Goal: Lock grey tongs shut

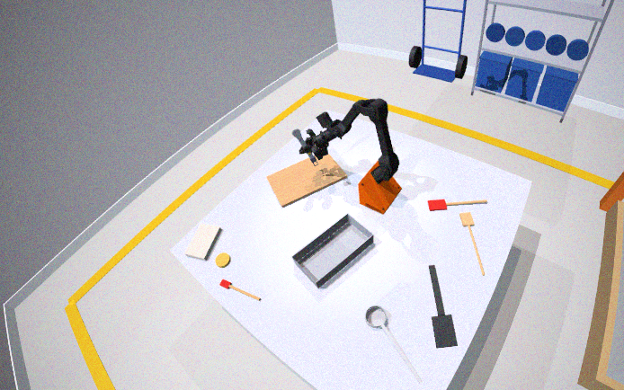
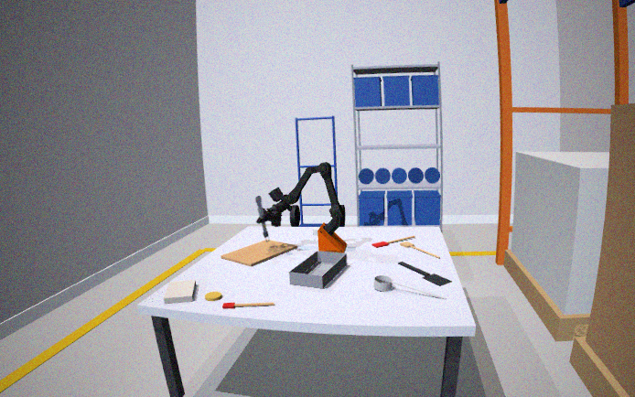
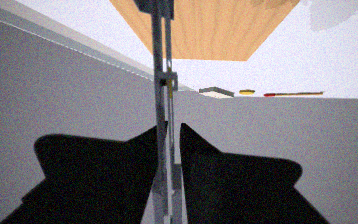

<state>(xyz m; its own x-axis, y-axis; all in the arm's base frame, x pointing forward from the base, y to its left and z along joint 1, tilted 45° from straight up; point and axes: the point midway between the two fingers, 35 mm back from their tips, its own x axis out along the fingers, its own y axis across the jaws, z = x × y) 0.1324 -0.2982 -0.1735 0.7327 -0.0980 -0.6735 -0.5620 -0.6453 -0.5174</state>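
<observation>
The grey tongs [image 1: 298,134] [image 2: 259,202] [image 3: 157,50] stand steeply above the wooden board [image 1: 289,188] [image 2: 248,256] [image 3: 215,30]. Their broad pale end points up. The dark block end with a small loop points down, close over the board's far part; whether it touches cannot be told. In the wrist view the two arms run side by side with a narrow gap. My gripper [image 1: 304,147] [image 2: 262,219] [image 3: 174,126] is shut on the tongs partway along them. Whether the lock inside the hinge has caught is hidden. The roasting tin [image 1: 345,261] [image 2: 306,279] holds nothing.
A cream block [image 1: 203,241] [image 2: 180,291], a yellow disc [image 1: 222,260] and a small red-headed spatula [image 1: 244,293] lie near the left corner. A larger red spatula [image 1: 437,205], a wooden one [image 1: 466,219], a black turner [image 1: 443,331] and a ladle [image 1: 400,347] lie on the right.
</observation>
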